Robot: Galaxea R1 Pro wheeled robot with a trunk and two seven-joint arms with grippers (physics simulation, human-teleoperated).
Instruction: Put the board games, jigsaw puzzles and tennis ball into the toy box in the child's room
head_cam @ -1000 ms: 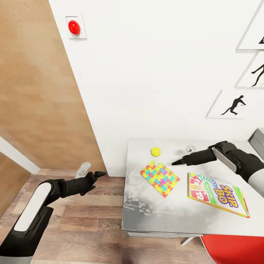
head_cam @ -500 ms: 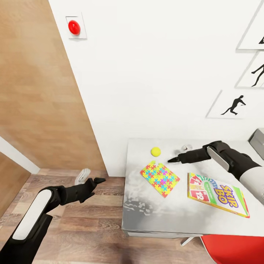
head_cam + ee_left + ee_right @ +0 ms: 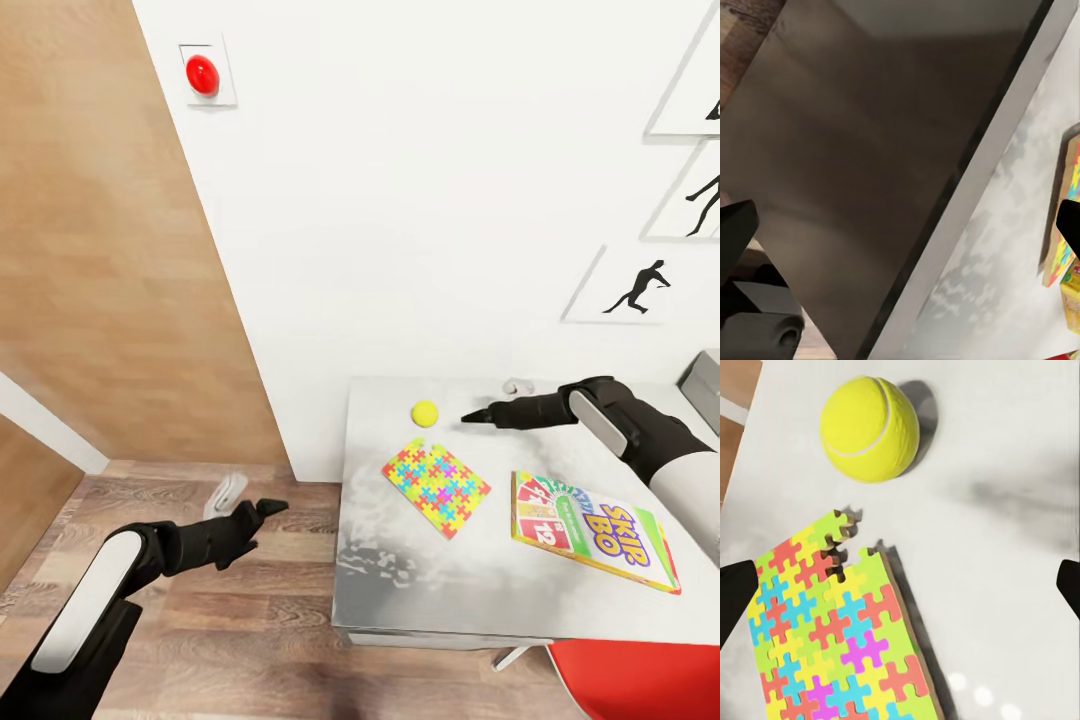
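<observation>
On the light grey table (image 3: 450, 590) lie a yellow-green tennis ball (image 3: 425, 412), a multicoloured jigsaw puzzle (image 3: 436, 485) and the SKIP BO board game (image 3: 590, 530). My right gripper (image 3: 470, 417) hovers just right of the ball, pointing at it. The right wrist view shows the gripper (image 3: 900, 592) open, with the ball (image 3: 870, 429) ahead and the puzzle (image 3: 832, 622) under it. My left gripper (image 3: 268, 508) hangs open over the floor, left of the table, empty. A pale grey corner at the right edge looks like the toy box (image 3: 705, 385).
A red chair (image 3: 640, 680) stands at the table's front right corner. The white wall runs right behind the table, with silhouette prints (image 3: 635, 290) and a red dot (image 3: 202, 72). Wooden wardrobe doors (image 3: 100, 250) and plank floor (image 3: 250, 620) lie to the left. The left wrist view faces the table's dark side (image 3: 870, 172).
My right gripper has moved back toward the wall, now level with the ball. My left arm has sunk lower toward the floor. The toys have not moved.
</observation>
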